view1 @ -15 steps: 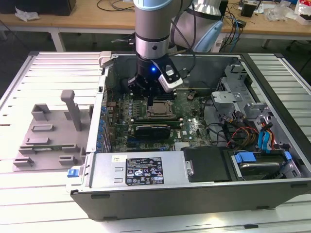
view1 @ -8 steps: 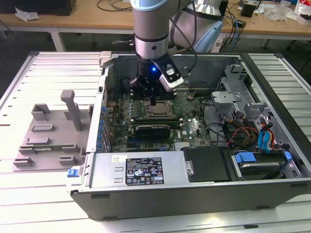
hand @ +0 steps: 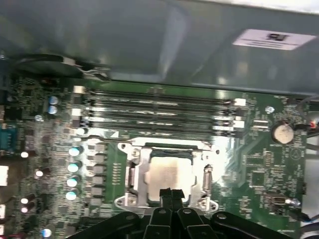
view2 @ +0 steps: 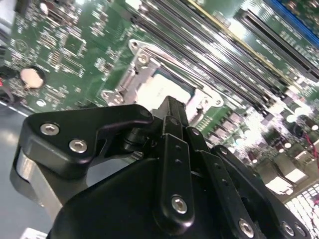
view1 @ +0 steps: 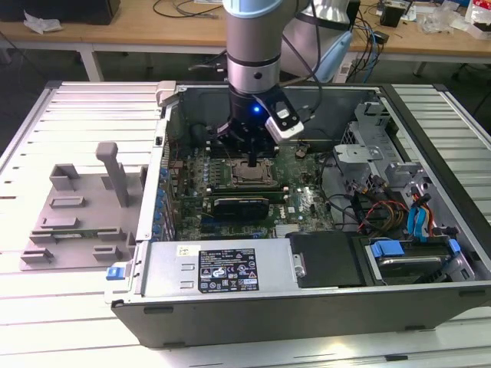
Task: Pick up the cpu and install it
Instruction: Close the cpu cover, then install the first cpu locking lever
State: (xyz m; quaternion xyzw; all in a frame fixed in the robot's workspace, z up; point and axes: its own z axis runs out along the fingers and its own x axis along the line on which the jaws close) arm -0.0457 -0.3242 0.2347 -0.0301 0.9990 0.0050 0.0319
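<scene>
The cpu (hand: 169,170), a small square chip with a pale silvery top, lies flat inside the metal socket frame (hand: 133,174) on the green motherboard (hand: 259,169). In the exterior view the arm reaches down into the open computer case (view1: 322,307). There my gripper (view1: 253,162) hangs just above the cpu (view1: 247,176). In the first wrist view my gripper (hand: 171,191) has its black fingertips pressed together at the chip's near edge, with nothing between them. In the second wrist view my gripper (view2: 172,105) covers part of the socket frame (view2: 130,74) and the cpu (view2: 167,85).
Long memory slots (hand: 159,107) run beside the socket, close to the case wall (hand: 149,40). A long black card (view1: 242,205) sits just in front of the socket. The power supply (view1: 222,268), drive bays (view1: 406,253) and loose cables (view1: 368,211) crowd the case. A grey fixture (view1: 77,215) stands on the exterior view's left.
</scene>
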